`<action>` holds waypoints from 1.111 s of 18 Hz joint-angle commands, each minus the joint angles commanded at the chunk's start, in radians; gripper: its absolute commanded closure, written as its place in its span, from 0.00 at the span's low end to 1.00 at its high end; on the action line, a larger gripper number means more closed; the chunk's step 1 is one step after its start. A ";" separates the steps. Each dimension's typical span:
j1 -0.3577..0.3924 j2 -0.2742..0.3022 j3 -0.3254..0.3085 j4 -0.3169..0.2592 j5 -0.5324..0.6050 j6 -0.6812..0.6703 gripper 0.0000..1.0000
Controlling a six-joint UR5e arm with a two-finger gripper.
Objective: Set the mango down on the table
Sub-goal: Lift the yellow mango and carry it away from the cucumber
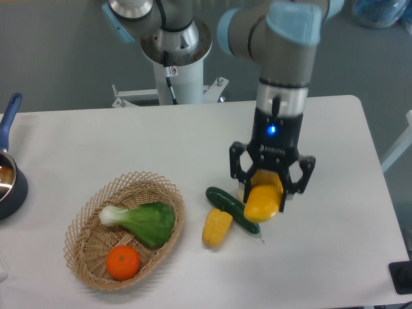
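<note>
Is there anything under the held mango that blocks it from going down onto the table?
A round cream-coloured item does. The gripper holds the mango over it. The cucumber lies just beside it, to the image left.

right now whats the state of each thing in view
mango: gripped between the fingers, well above the table
gripper: shut on the mango
cucumber: lying on the table beside the corn
basket: holds bok choy and orange
pot: at left edge, mostly cut off
</note>
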 joint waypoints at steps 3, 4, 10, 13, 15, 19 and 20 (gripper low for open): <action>-0.003 -0.054 0.029 0.002 0.057 0.026 0.53; -0.003 -0.068 0.034 0.002 0.058 0.057 0.53; 0.063 -0.095 0.009 0.002 0.057 0.304 0.53; 0.095 -0.095 -0.008 0.002 0.055 0.374 0.53; 0.116 -0.101 -0.008 0.002 0.055 0.411 0.53; 0.147 -0.134 -0.006 0.002 0.052 0.503 0.53; 0.156 -0.132 -0.006 0.002 0.051 0.509 0.53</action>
